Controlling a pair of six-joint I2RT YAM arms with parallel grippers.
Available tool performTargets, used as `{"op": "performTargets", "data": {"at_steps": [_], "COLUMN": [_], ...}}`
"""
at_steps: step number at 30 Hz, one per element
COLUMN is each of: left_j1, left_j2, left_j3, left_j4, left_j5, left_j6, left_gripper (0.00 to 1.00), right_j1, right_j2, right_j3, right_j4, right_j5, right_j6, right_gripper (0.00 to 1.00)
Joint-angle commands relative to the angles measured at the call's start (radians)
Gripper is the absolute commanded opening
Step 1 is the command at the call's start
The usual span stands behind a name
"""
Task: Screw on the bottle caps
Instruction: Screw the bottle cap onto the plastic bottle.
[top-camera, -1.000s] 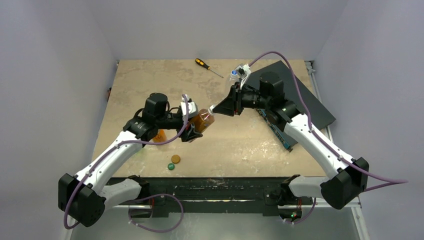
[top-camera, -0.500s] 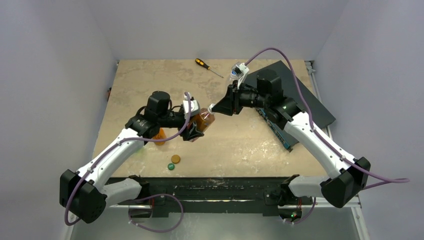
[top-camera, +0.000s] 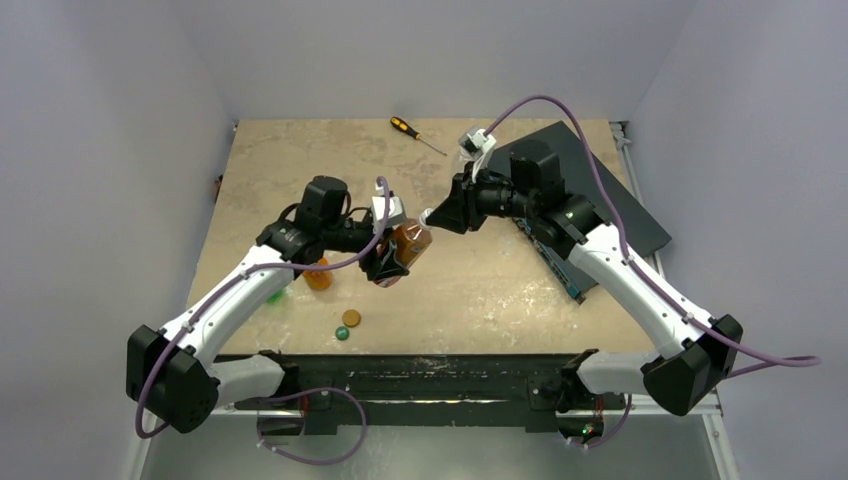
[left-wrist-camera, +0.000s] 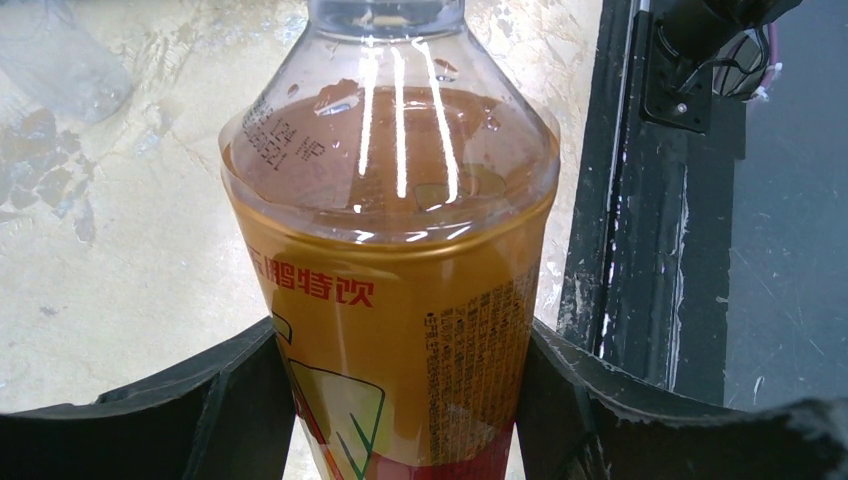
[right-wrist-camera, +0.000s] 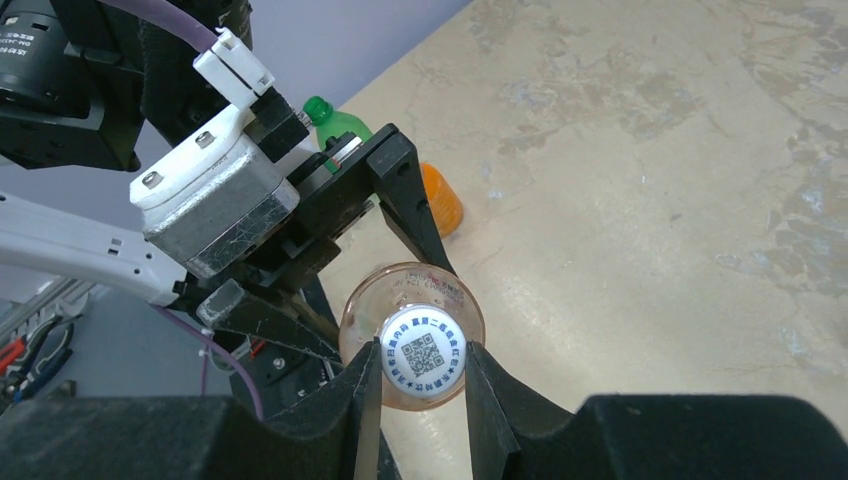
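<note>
1. While pale lilac walls close it in on three sides, the tabletop (top-camera: 300, 170) shows a beige, mottled stone pattern with whitish scuffs. A black slab (top-camera: 630, 215) lies askew over its right edge, and a black-and-orange screwdriver (top-camera: 415, 133) lies near the far edge.
2. An orange cap (top-camera: 351, 318) and a dark green cap (top-camera: 342, 333) lie loose, just beside each other, near the front edge. An orange bottle (top-camera: 318, 275) and a green bottle (top-camera: 274, 296) sit by the left arm, both partly hidden under it.
3. The amber bottle (left-wrist-camera: 400, 330) is held tilted above the middle of the tabletop, its neck toward the right arm. The left tool (top-camera: 390, 258) is clenched on its labelled body. The left wrist view cuts off both neck and base.
4. The right tool (right-wrist-camera: 424, 378) pinches the white cap (right-wrist-camera: 424, 357), which sits at the bottle's mouth. The cap hides the neck, so how far it is threaded cannot be told.
5. The bottle is glossy clear plastic holding brown liquid, wrapped in a gold label with red characters. The cap is a flat round disc printed with a square code. Both tools have matte black fingers.
</note>
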Motion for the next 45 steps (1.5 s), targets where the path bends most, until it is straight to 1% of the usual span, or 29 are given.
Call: {"op": "performTargets", "data": {"at_steps": [1,4,7,9,11,16,19,21,26,30,32,36,38,41,42,45], "left_j1": [-0.009,-0.008,-0.009,-0.008,-0.013,-0.045,-0.072,-0.106,-0.212,-0.304,-0.338,-0.389,-0.394,-0.396,-0.396,-0.395], "left_j2": [-0.008,-0.027,-0.067,-0.072,-0.067,-0.088,-0.079,-0.076,-0.086,-0.042,-0.016,0.031,0.048,0.06,0.059,0.058], "left_j3": [0.088,0.07,0.024,0.024,0.032,0.002,0.002,-0.01,-0.104,-0.152,-0.171,-0.201,-0.22,-0.235,-0.242,-0.241], "left_j4": [0.169,0.212,0.302,0.309,0.297,0.366,0.38,0.412,0.639,0.81,0.883,0.985,1.019,1.024,1.02,0.96], "left_j5": [0.072,0.057,0.031,-0.001,-0.044,-0.231,-0.336,-0.417,-0.659,-0.849,-0.922,-0.99,-0.979,-0.958,-0.948,-0.916], "left_j6": [-0.031,-0.039,-0.056,-0.05,-0.041,-0.042,-0.036,-0.029,-0.043,-0.021,-0.022,-0.012,-0.01,-0.018,-0.022,-0.04], "left_gripper": [0.0,0.0,0.0,0.0,0.0,0.0,0.0,0.0,0.0,0.0,0.0,0.0,0.0,0.0,0.0,0.0], "right_j1": [0.039,0.039,0.039,0.04,0.039,0.04,0.044,0.044,0.046,0.053,0.055,0.058,0.062,0.065,0.065,0.063], "right_j2": [-0.003,-0.007,0.002,0.019,0.043,0.108,0.138,0.154,0.192,0.217,0.215,0.214,0.218,0.211,0.203,0.176], "right_j3": [-0.016,-0.033,-0.049,-0.046,-0.027,0.01,0.036,0.045,0.05,0.074,0.073,0.076,0.091,0.12,0.128,0.159], "right_j4": [-0.108,-0.075,-0.022,-0.021,-0.054,-0.109,-0.161,-0.179,-0.174,-0.186,-0.177,-0.158,-0.168,-0.197,-0.203,-0.212], "right_j5": [-0.075,-0.117,-0.206,-0.194,-0.143,-0.067,0.042,0.083,0.16,0.26,0.307,0.365,0.384,0.42,0.434,0.459], "right_j6": [-0.036,-0.011,0.038,0.069,0.077,0.144,0.169,0.192,0.311,0.4,0.444,0.498,0.506,0.505,0.505,0.505], "right_gripper": [0.06,0.07,0.08,0.08,0.08,0.08,0.08,0.08,0.08,0.06,0.06,0.08,0.11,0.15,0.17,0.28]}}
